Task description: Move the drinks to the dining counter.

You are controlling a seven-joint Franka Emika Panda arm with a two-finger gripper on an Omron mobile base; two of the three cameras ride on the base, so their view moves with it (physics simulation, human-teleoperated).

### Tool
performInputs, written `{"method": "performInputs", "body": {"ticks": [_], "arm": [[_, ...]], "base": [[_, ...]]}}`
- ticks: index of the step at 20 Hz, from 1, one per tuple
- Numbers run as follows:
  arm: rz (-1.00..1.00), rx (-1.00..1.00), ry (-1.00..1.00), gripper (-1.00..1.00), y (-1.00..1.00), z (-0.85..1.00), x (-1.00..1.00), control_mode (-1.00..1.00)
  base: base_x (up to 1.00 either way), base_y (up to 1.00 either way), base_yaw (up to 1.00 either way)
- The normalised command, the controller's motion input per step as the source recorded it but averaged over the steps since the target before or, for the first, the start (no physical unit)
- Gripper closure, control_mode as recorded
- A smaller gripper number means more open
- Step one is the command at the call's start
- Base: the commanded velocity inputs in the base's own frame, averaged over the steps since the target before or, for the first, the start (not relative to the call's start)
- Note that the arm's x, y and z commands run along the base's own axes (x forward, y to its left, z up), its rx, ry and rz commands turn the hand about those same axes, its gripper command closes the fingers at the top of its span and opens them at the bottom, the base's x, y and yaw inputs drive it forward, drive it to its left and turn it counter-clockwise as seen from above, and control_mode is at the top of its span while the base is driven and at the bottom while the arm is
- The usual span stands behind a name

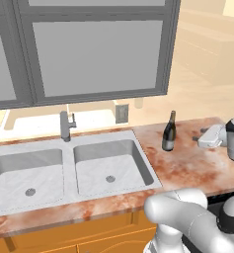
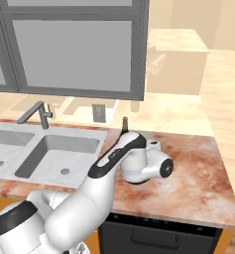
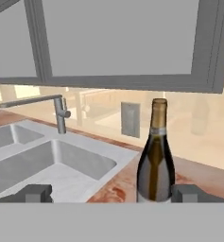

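A dark wine bottle (image 1: 169,132) with a gold neck stands upright on the marble counter (image 1: 187,168), just right of the sink. My gripper (image 1: 198,134) hovers to the bottle's right, a little apart from it, at about the height of its body. In the hand view the bottle (image 3: 156,158) rises close ahead, right of centre, between the lines of my two fingertips (image 3: 38,193). The gripper (image 3: 113,194) is open and holds nothing. From the right base view my own arm hides the bottle except its top (image 2: 124,123). The dining counter is in the background.
A steel double sink (image 1: 64,170) with a grey faucet (image 1: 65,126) takes up the counter's left part. A grey-framed window (image 1: 98,54) and a wall outlet (image 1: 121,113) stand behind. Bare marble (image 2: 198,178) stretches right of the arm, with a dark dishwasher front (image 2: 158,230) below it.
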Motion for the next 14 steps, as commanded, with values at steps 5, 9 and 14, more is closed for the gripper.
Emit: {"method": "performInputs", "body": {"ticks": [5, 9, 14], "arm": [[-0.07, 0.00, 0.00, -1.00, 0.00, -0.01, 0.13, -1.00], [-0.05, 0.00, 0.00, -1.00, 0.00, -0.01, 0.25, -1.00], [-0.01, 0.00, 0.00, -1.00, 0.00, -0.02, 0.21, -1.00]], "base": [[0.00, 0.00, 0.00], [0.00, 0.00, 0.00], [0.00, 0.00, 0.00]]}}
